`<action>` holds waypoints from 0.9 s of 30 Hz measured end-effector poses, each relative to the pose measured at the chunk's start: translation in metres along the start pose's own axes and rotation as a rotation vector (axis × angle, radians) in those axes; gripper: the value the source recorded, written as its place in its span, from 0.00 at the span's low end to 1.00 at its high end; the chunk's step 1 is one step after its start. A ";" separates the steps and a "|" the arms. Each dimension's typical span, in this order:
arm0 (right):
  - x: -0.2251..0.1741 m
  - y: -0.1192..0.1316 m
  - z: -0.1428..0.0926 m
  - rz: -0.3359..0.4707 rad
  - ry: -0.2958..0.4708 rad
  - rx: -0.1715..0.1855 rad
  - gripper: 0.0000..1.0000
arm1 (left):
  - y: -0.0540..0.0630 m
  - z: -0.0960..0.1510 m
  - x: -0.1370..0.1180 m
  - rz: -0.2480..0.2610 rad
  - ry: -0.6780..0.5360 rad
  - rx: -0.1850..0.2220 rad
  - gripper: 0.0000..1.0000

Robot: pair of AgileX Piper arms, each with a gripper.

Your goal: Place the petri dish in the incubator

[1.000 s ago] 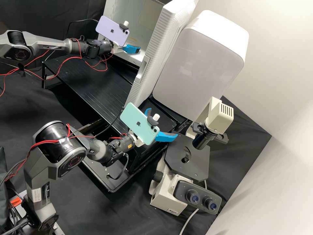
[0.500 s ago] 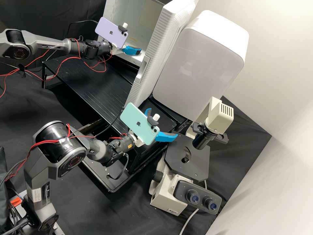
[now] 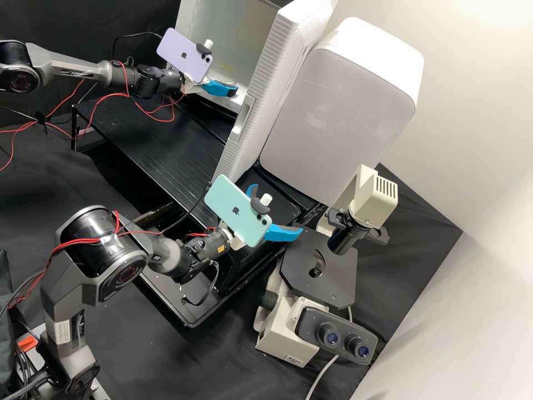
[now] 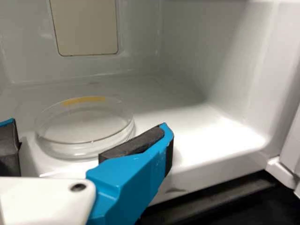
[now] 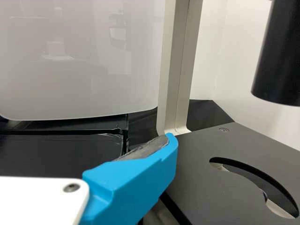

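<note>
Inside the incubator (image 4: 225, 70), the petri dish (image 4: 84, 124) sat on the white floor, at twelve o'clock from my left gripper (image 4: 84, 138), whose fingers were spread and released. My right gripper (image 3: 275, 211) hung unclenched by the microscope stage (image 3: 319, 272).

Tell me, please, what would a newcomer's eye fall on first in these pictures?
The open white incubator at the back of the high view draws the eye first. A clear petri dish lies on its floor, just ahead of the open left gripper. Nearer the camera stands a microscope, with the right gripper by its black stage.
</note>
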 end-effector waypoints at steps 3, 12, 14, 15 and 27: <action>0.000 0.000 0.000 0.000 0.000 0.000 1.00 | -0.004 0.000 -0.009 0.000 -0.005 0.002 1.00; 0.000 0.000 0.000 0.000 0.000 0.000 1.00 | -0.031 0.002 -0.049 0.058 -0.027 0.120 1.00; 0.000 0.000 0.000 0.000 0.000 0.000 1.00 | -0.038 0.002 -0.061 0.065 -0.044 0.130 1.00; 0.000 0.000 0.000 0.000 0.000 0.000 1.00 | -0.037 0.002 -0.065 0.072 -0.053 0.132 1.00; 0.000 0.000 0.000 0.000 0.000 0.000 1.00 | -0.057 0.000 -0.135 0.179 -0.232 0.086 1.00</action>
